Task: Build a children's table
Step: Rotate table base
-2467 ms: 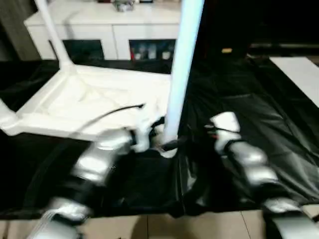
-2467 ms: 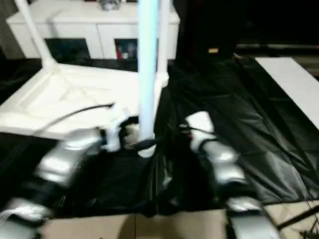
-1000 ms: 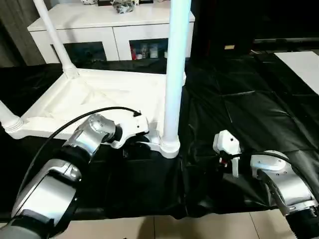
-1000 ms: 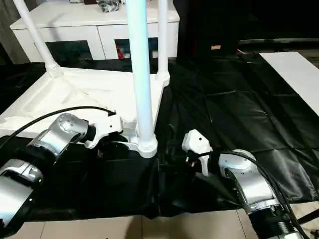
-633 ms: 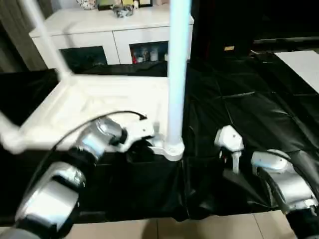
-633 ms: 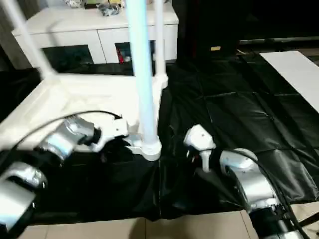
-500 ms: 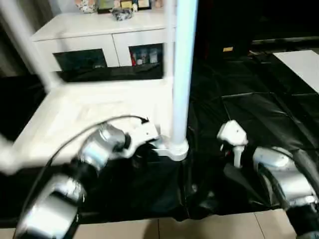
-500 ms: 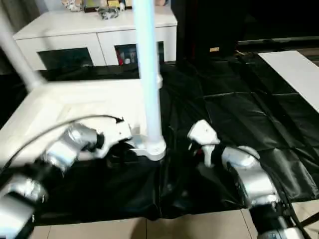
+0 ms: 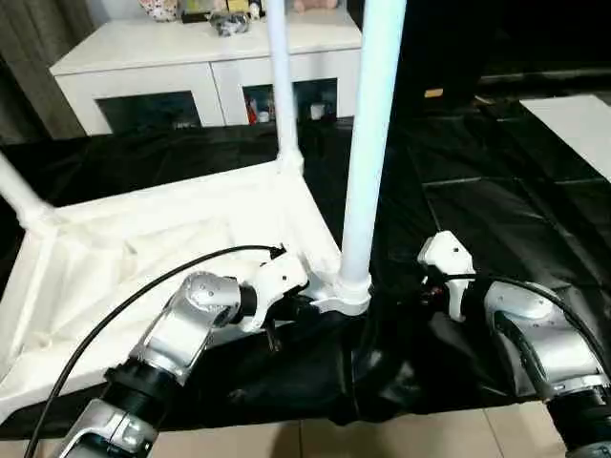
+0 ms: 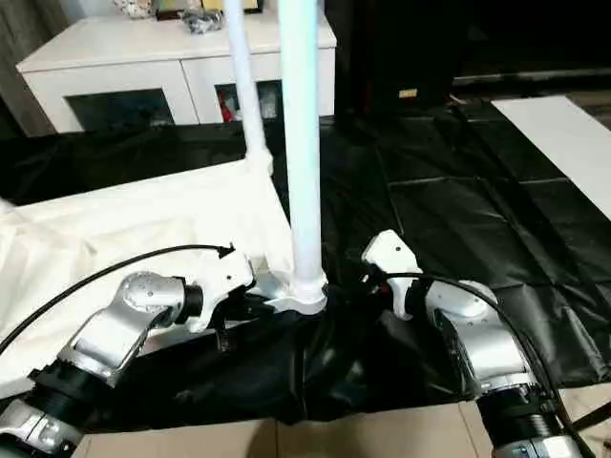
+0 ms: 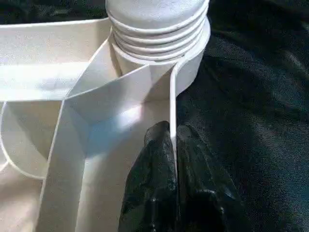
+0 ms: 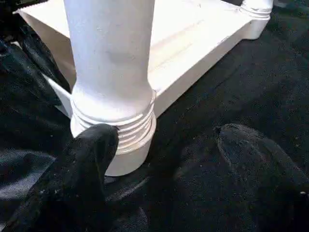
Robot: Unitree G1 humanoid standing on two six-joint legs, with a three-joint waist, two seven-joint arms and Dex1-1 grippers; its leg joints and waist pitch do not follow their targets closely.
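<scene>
The white tabletop (image 9: 143,239) lies upside down on the black sheet, ribbed underside up. Three legs stand in its corner sockets: the near leg (image 9: 370,143), a far leg (image 9: 278,76) and one at the left edge (image 9: 17,191). My left gripper (image 11: 173,133) is shut on the thin rim (image 11: 172,96) just beside the near corner socket (image 11: 157,34). My right gripper (image 12: 166,133) is open on the other side of that socket, low over the sheet. One of its fingers (image 12: 94,145) is close to the ribbed socket base (image 12: 130,135); the other finger (image 12: 246,150) is clear of it.
A white cabinet with glass doors (image 9: 210,76) stands behind the tabletop. The black sheet (image 9: 496,191) covers the floor, wrinkled under the near corner. A white panel (image 9: 578,124) lies at the far right, and tiles (image 9: 401,439) show along the near edge.
The tabletop has turned with my left gripper holding its rim: its far end swung left and the near corner moved slightly right, toward my right gripper. The camera also shifted.
</scene>
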